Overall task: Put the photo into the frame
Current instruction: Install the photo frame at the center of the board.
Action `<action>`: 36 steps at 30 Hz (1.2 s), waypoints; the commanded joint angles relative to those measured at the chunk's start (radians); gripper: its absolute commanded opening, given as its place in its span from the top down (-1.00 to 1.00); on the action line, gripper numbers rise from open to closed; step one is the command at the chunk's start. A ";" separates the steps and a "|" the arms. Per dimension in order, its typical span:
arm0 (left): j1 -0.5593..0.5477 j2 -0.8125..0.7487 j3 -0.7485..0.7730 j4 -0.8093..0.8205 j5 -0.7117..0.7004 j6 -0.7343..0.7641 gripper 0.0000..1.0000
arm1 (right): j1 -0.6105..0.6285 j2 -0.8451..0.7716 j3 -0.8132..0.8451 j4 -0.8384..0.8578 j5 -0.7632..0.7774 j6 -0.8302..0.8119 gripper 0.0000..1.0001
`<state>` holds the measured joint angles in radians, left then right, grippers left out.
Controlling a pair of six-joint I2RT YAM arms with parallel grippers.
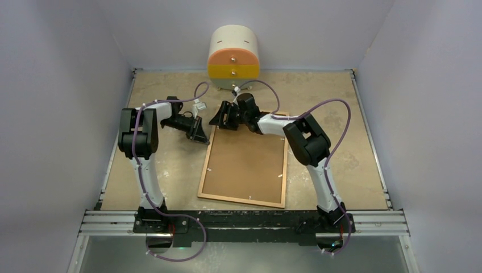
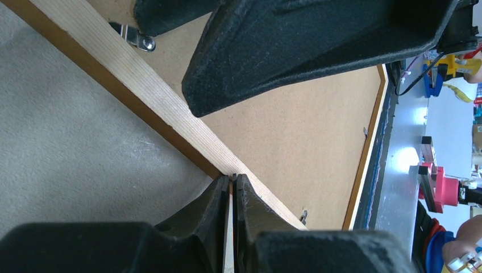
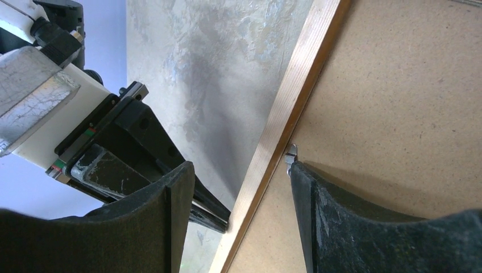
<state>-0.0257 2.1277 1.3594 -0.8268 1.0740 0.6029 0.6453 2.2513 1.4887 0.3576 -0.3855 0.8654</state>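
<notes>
On table (image 1: pixel 153 165), frame (image 1: pixel 241 200) runs near-to-far; left gripper (image 2: pixel 233 181) rests shut against it, right gripper (image 3: pixel 241 170) gapes

Far-left corner of frame (image 1: pixel 243 198) crowded; table (image 1: pixel 341 142) open either side.
Left end effector (image 1: pixel 200 135) and right end effector (image 1: pixel 220 120) meet at that corner, tips close together. Round drawer unit (image 1: pixel 233 54) stands just behind them. Walls close in on three sides.
</notes>
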 commanded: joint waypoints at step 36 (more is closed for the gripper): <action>0.010 -0.012 -0.022 -0.009 -0.067 0.081 0.81 | -0.198 -0.160 -0.091 -0.144 0.185 -0.105 -0.41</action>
<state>-0.0204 2.1273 1.3590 -0.8429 1.0695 0.6327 0.4313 2.0880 1.4132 0.2615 -0.2447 0.7998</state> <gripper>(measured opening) 0.092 0.720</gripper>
